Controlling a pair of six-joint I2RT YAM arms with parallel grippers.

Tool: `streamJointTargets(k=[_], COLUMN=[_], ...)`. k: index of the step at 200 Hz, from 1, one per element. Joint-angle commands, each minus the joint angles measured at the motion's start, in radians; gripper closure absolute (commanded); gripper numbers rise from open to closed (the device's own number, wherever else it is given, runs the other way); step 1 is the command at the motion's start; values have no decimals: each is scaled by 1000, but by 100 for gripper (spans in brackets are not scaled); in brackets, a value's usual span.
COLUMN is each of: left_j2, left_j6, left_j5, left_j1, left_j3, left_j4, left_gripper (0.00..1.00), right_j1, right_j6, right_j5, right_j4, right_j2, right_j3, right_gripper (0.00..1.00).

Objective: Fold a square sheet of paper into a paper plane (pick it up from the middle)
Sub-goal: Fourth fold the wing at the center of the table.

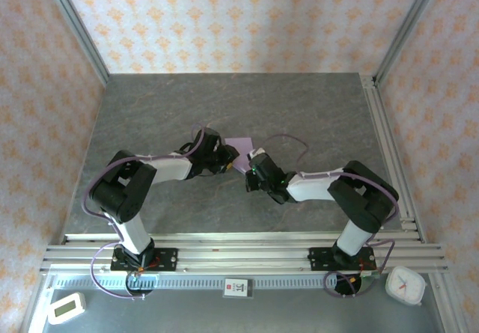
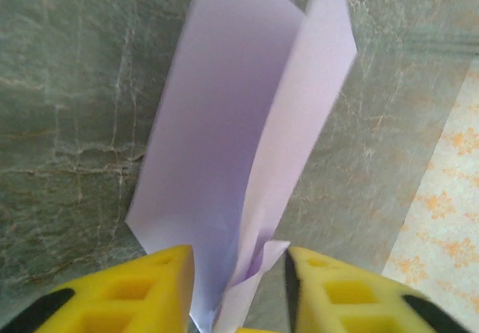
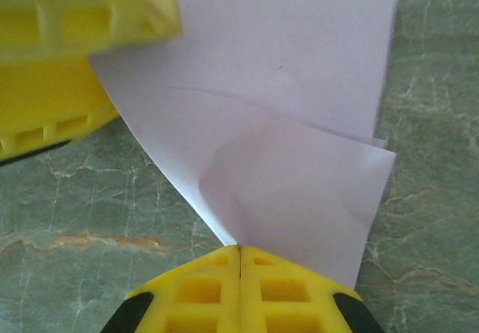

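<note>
Right gripper (image 3: pixel 239 252), we found, was clamped shut on the half-folded square sheet of paper (image 3: pixel 299 86) at the middle of the table (image 1: pixel 314 116). Left gripper (image 2: pixel 238 262) stood part-open astride its edge, gripping nothing. We judged that one pinch alone could let the fold spring open.

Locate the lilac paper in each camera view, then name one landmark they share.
Top external: lilac paper at centre.
Left wrist: lilac paper mid-frame, from the top edge down into the left gripper, jaws parted.
Right wrist: lilac paper upper centre and right, corner pinched by the shut right gripper.
Shared landmark: the grey marbled table.
</note>
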Motion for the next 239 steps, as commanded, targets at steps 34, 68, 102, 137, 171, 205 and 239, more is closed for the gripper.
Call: streamJointTargets(k=[34,68,102,137,171,205,239], left_j2=[-81,-109,-92,-59,-31,-10,5], left_j6=[107,152,164,185,195,208,208], left_j5=[-71,-103,-99,-101,-99,-103,-112], left_j1=[13,13,8,-17,-30,-47,-63], left_j3=[34,29,43,90,116,133,121], left_j4=[-59,-89,-96,-117,-114,-147,-158], left_gripper=[50,49,48,46,45,45,44], right_j1=[-69,-101,-104,-104,-105,-107,-109], right_j6=[75,98,108,121,117,118,121], right_j5=[-212,-265,-286,-311,-332,-336,-339], right_j4=[115,143,156,175,175,184,190], right_j2=[-35,-54,-65,-86,-94,-89,-85], right_j3=[-69,-93,-99,-107,-110,-116,-115], right_gripper=[100,100,100,100,100,100,100])
